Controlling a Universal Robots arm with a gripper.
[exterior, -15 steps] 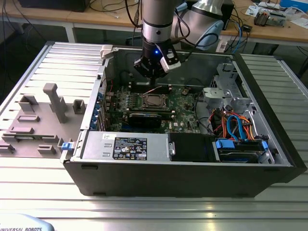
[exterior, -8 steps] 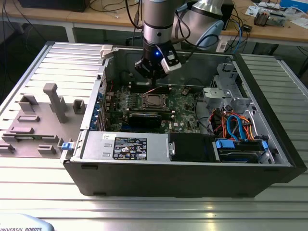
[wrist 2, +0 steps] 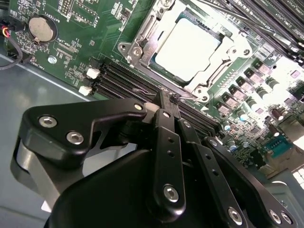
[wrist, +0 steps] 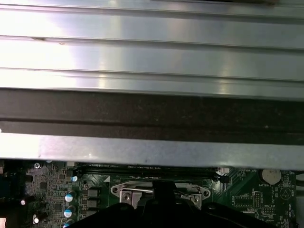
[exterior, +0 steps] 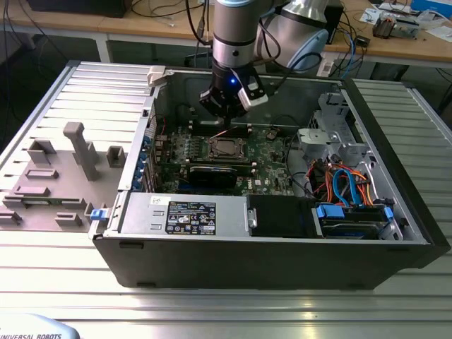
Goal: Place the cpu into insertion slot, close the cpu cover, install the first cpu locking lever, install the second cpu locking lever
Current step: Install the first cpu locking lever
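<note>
A: The cpu (wrist 2: 187,47), a pale silver square chip, sits in the silver-rimmed insertion slot (wrist 2: 142,47) under the thin silver metal cpu cover (wrist 2: 223,61).

B: And the black gripper (wrist 2: 166,102)?

A: Pressed together, just beside the socket's edge, by a thin wire lever (wrist 2: 187,96).

B: The exterior view?

A: It shows the open computer case (exterior: 402,212).

- The arm (exterior: 236,28) is held near-vertical, the wrist pointed downward.
- The gripper (wrist 2: 166,102) is seen with its black fingers (wrist 2: 164,137) drawn together, tips meeting.
- A blue light is shown on the wrist (exterior: 233,80).
</note>
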